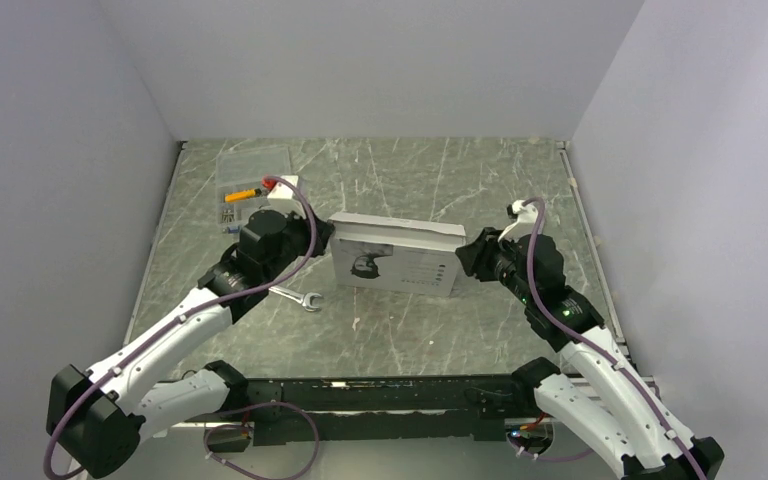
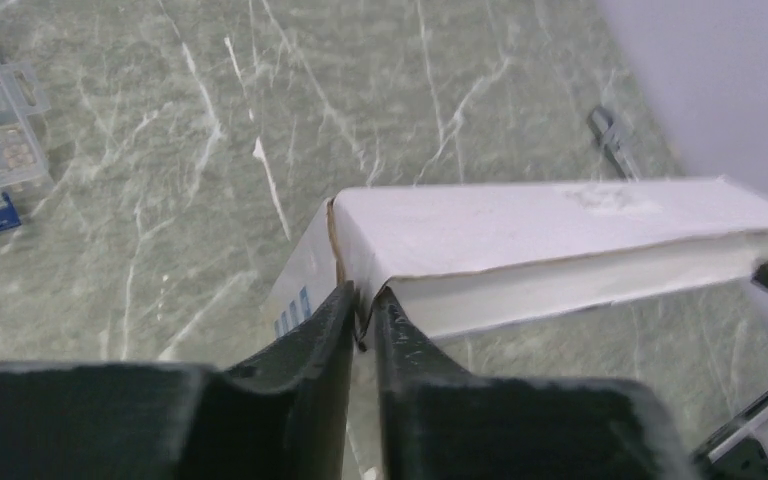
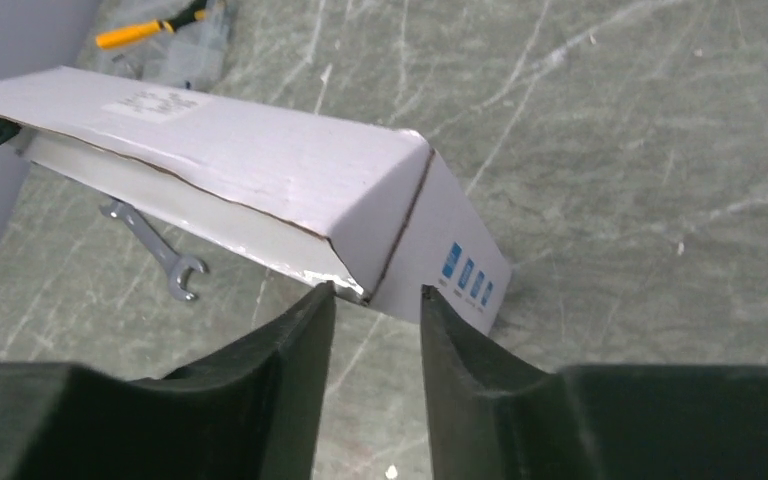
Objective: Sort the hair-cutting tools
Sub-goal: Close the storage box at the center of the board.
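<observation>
Even, diffuse light; faint shadows beneath the box. Wrist views are slightly soft, with the near jaws dark and blurred.

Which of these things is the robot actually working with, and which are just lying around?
Job: white box, left gripper opening at one end, right gripper open at its other end.
Lying about: silver wrench, clear plastic case, orange-handled tool.

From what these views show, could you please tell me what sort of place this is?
Likely a robot test cell: a marbled table boxed in by blank walls, with a box, a wrench and a parts case laid out.
</observation>
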Action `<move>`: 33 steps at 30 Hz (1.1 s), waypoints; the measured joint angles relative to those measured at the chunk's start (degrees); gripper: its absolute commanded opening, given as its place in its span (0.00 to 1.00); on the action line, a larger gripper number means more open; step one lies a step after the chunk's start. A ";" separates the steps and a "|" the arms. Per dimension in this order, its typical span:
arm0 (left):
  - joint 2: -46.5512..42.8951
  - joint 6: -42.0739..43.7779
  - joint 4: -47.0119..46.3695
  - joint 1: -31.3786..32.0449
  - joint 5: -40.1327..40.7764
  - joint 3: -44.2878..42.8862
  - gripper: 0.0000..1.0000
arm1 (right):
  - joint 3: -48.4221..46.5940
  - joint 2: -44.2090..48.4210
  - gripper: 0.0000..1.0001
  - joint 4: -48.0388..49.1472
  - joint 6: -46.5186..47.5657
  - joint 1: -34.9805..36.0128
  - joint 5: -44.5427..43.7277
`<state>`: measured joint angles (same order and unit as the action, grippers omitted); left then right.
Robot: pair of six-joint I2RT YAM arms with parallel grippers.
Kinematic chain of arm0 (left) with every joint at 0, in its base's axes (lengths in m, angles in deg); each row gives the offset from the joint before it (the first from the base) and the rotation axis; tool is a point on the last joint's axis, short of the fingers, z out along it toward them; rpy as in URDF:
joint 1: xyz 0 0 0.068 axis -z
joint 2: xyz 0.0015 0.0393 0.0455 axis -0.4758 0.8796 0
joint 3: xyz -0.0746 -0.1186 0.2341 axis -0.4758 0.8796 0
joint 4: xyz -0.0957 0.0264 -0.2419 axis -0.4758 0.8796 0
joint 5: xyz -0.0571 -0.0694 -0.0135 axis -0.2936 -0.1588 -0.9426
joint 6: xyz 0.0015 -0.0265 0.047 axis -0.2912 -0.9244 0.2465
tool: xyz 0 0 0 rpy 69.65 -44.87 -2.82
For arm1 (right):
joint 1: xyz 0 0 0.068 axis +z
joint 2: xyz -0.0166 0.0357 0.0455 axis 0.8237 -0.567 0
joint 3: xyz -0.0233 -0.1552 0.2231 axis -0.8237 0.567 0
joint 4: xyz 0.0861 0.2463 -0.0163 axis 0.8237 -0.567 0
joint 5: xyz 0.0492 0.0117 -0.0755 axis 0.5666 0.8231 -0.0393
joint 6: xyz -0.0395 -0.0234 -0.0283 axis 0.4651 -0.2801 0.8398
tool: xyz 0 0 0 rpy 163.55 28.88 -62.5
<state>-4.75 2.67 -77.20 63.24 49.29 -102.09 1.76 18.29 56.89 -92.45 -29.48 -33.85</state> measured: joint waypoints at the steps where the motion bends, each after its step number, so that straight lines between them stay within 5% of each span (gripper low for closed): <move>1: -0.22 0.22 0.48 0.02 -0.09 0.00 0.40 | -0.04 0.02 0.47 -0.94 0.15 0.00 0.02; 14: -7.91 1.90 18.43 0.04 0.11 -2.38 0.98 | -9.99 1.16 0.75 -10.19 1.97 0.00 0.11; 23: -11.04 1.68 16.79 -2.97 -1.33 -7.54 0.99 | -11.13 0.33 0.82 -7.98 -0.46 -0.33 0.11; 33: -0.28 -12.59 2.14 -18.78 -19.96 -1.88 0.99 | -4.76 -0.74 0.82 3.78 -12.81 -9.70 8.70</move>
<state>-5.03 -9.92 -75.06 44.46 29.33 -103.97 -3.00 17.55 60.67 -105.26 -39.18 -25.15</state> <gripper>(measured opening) 0.994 0.826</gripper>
